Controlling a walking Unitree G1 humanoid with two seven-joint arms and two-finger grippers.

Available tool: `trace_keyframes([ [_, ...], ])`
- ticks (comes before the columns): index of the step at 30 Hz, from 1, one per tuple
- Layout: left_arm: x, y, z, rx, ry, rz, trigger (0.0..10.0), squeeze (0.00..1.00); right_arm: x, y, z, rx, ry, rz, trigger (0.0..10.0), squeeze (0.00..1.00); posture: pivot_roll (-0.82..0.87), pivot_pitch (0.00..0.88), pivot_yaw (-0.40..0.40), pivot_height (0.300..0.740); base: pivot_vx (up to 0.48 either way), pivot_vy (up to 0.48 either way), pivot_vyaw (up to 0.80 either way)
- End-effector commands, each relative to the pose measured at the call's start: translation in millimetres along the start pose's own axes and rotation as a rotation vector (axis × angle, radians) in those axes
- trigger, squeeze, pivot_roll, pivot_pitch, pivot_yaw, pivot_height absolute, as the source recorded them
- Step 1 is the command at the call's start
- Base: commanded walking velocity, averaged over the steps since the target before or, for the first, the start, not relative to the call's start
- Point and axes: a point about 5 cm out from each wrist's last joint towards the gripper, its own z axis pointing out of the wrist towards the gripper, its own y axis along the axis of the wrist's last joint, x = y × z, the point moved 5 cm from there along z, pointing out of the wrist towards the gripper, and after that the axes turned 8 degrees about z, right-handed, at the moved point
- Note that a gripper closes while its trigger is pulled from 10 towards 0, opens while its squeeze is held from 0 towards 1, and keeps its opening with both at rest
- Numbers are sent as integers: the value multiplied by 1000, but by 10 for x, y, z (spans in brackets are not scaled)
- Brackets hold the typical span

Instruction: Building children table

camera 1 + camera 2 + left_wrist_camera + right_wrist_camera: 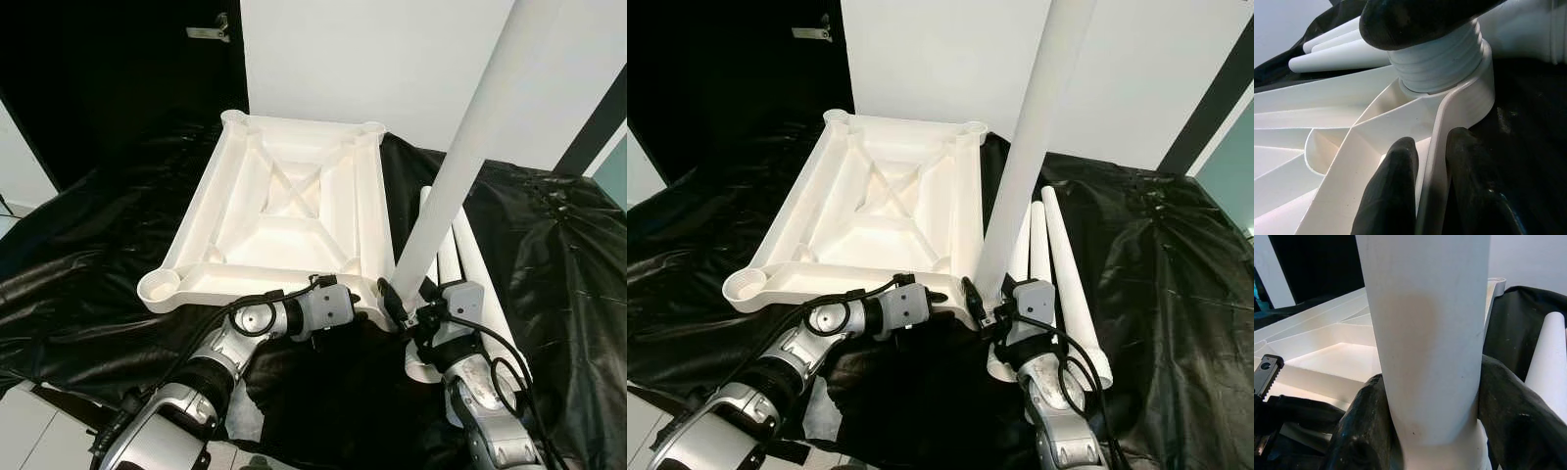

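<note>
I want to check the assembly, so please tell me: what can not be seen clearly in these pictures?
- Top of the upright table leg: cut off by the head views' upper edge.
- Leg's threaded end in the tabletop corner socket: seating depth hidden by the right gripper.
- Spare legs: count unclear, overlapped by the upright leg.
- Left gripper: finger bases cut off in its wrist view.

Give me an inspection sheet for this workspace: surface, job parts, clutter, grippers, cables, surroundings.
Surface: black plastic sheet, wrinkled, covering the work area.
Job's things: white tabletop lying upside down; one white leg standing in its near right corner socket, threaded end at the socket; spare legs lying on the sheet beside the tabletop.
Clutter: nothing seen.
Grippers: left gripper pinching the tabletop's rim by that socket; right gripper clamped round the leg's lower end.
Cables: black cables along both forearms.
Surroundings: white wall, dark doorway.
</note>
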Motion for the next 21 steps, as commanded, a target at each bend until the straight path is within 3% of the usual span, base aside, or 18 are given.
trace_keyframes([
  [1,-348,-223,-22,75,-111,-60,10000,0,-430,-118,-127,90,-124,-80,10000,0,237,0,-92,740,0,0,0],
  [3,-347,-221,-18,75,-112,-60,10000,0,-450,-122,-127,93,-125,-80,10000,0,237,0,-92,740,0,0,0],
  [4,-343,-218,-14,75,-111,-59,10000,0,-482,-102,-117,89,-128,-78,10000,1000,232,0,-92,740,0,0,0],
  [8,-338,-216,-13,73,-111,-58,10000,0,-507,-64,-64,106,-50,-78,10000,1000,225,0,-89,740,0,0,0],
  [9,-339,-215,-12,73,-112,-57,10000,0,-500,-65,-46,135,23,-78,10000,0,223,0,-88,740,0,0,0],
  [14,-338,-207,-4,71,-115,-54,10000,0,-483,-91,-48,205,170,-87,10000,0,220,0,-86,740,0,0,0],
  [15,-336,-204,-1,70,-117,-52,10000,0,-454,-92,-46,239,261,-88,10000,0,218,0,-85,740,0,0,0],
  [17,-336,-204,-1,70,-117,-52,10000,0,-454,-92,-46,239,261,-88,10000,0,218,0,-85,740,0,0,0],
  [18,-336,-204,-1,70,-118,-51,10000,0,-414,-107,-54,264,317,-78,8627,0,218,0,-84,740,0,0,0],
  [19,-333,-201,1,69,-118,-50,10000,0,-366,-142,-79,298,376,-86,0,0,221,0,-84,740,0,0,0],
  [21,-329,-199,3,69,-118,-50,10000,0,-342,-166,-95,318,406,-81,0,0,225,0,-86,740,0,0,0],
])
